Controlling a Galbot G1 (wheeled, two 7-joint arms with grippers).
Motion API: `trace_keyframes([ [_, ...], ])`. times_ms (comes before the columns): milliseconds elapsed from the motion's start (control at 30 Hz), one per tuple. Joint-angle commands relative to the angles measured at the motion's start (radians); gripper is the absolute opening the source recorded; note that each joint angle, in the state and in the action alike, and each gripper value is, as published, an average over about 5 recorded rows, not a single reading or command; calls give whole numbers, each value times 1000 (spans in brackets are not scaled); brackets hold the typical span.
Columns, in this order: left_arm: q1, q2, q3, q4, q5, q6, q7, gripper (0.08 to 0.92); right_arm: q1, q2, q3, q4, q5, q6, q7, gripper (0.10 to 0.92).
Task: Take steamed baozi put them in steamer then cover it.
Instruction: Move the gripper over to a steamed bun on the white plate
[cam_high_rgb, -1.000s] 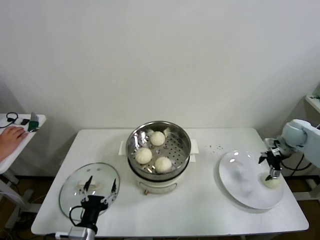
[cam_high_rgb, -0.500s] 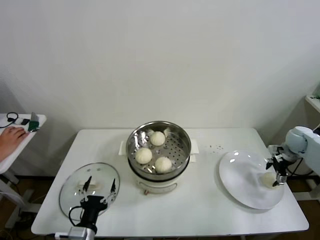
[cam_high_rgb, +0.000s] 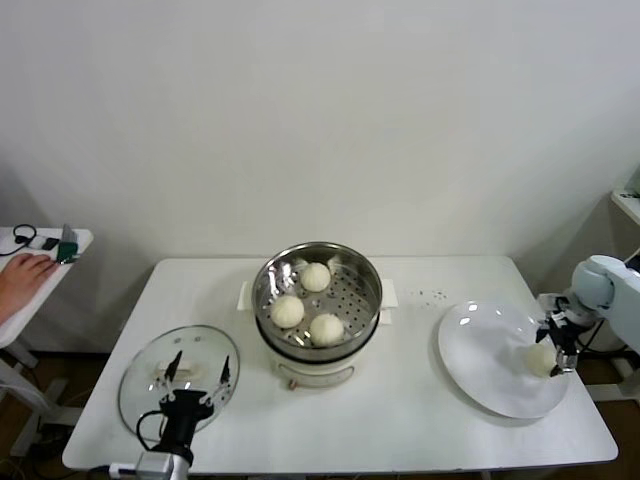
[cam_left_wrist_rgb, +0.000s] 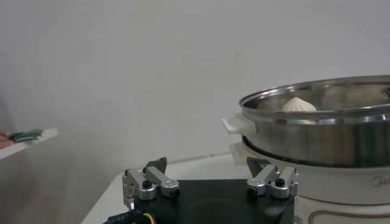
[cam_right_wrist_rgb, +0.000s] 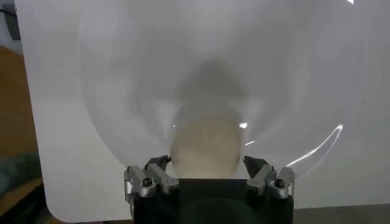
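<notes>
The steamer stands mid-table with three baozi on its perforated tray. A fourth baozi lies on the white plate at the right. My right gripper is down at it and open. In the right wrist view that baozi sits between the spread fingers of the right gripper. The cover lies flat at the front left. My left gripper hangs open over it, holding nothing. The left wrist view shows the left gripper facing the back wall, with the steamer off to its right.
A small side table at the far left carries small items, and a person's hand rests on it. The plate reaches close to the white table's right front edge. The steamer's side handle juts toward my left gripper.
My right gripper has come down and slightly right on the plate, so the baozi now sits between its fingers. The left arm has not moved.
</notes>
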Motion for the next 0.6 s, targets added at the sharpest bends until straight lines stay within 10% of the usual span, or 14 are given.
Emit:
trace_keyframes([
  [33,2,0,-1,3,2,-1,0,823,-7,8,0,-9,-6,3,-2,821],
  [600,6,-1,-2,-3,2,-4,0,823,33,10,-15,-6,36,12,7,704],
])
